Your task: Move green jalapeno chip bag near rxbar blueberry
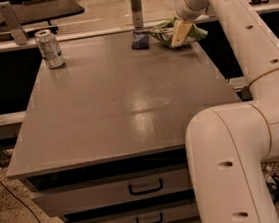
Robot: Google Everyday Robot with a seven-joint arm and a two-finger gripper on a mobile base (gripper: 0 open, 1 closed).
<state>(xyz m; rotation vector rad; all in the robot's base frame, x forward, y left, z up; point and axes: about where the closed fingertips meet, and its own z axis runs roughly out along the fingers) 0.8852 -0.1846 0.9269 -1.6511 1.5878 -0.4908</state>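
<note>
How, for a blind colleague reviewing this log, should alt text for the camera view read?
The robot's gripper is open above the green jalapeno chip bag at the grey table's far right edge, close beside the rxbar blueberry. A drink can stands at the far left corner.
</note>
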